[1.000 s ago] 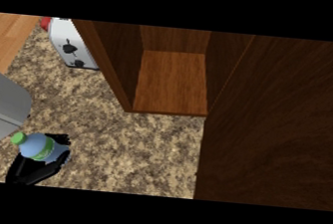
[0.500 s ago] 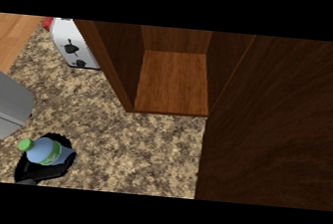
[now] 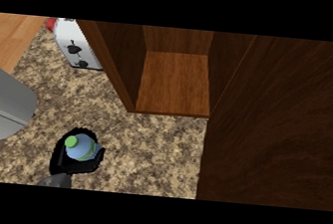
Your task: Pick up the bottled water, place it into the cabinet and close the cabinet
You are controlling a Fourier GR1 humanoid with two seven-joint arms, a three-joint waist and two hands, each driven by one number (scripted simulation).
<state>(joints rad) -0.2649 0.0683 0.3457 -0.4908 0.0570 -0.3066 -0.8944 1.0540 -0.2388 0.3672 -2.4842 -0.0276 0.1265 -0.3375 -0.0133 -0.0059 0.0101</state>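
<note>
One hand shows: my left hand (image 3: 61, 164), low at the frame's left, fingers curled round the bottled water (image 3: 80, 147), which stands upright, cap toward my head. The open cabinet (image 3: 176, 85) lies up and right of it.

My left hand (image 3: 65, 160), curled round the bottled water (image 3: 80, 147), sits over the counter (image 3: 159, 148). The open cabinet (image 3: 176, 85) lies ahead to its right. The toaster (image 3: 78, 44) stands straight ahead, left of the cabinet, and the cabinet door (image 3: 286, 124) is off to the right.
</note>
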